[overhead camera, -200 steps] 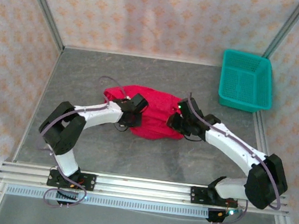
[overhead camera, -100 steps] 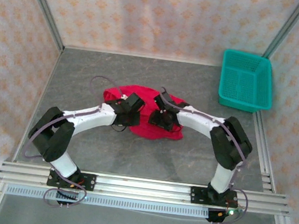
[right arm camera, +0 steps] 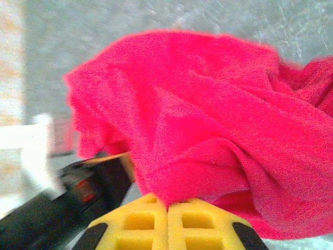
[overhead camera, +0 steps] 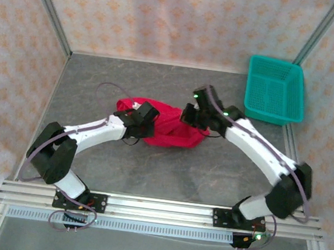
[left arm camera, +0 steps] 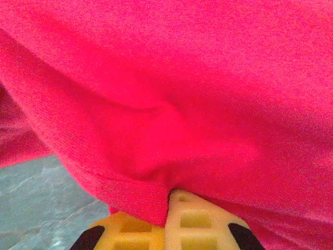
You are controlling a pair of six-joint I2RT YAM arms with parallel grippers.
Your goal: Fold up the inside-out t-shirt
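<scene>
Shirt: our red t-shirt [overhead camera: 169, 131] lies in a soft, bunched heap near the middle of the grey table [overhead camera: 149, 171], between our two arms. It is not flat and not folded yet
Left gripper: our left gripper [left arm camera: 169, 200] is pinched tight on a thick fold at the shirt's left side, with red cloth caught in its closed jaws
Right gripper: our right gripper [right arm camera: 167, 205] is squeezed closed on a bit of cloth at the shirt's right edge, and the cloth is lifted a little there
Basket: the teal basket [overhead camera: 271, 116] sits in the back right corner, well apart from the shirt
What could go wrong, slip: on the right we seem to hold only a small bit, so it may slide out if we pull hard
What could go wrong, lump: on the left we may have grabbed more than one layer, so the shirt could stay bunched when we try to spread it
What could go wrong, twist: if our arms pull different ways, the cloth could twist — and the arms are close enough to bump
Words to read: we find no words, brand names or labels that we can read — the cloth is plain red and the basket is plain too
</scene>
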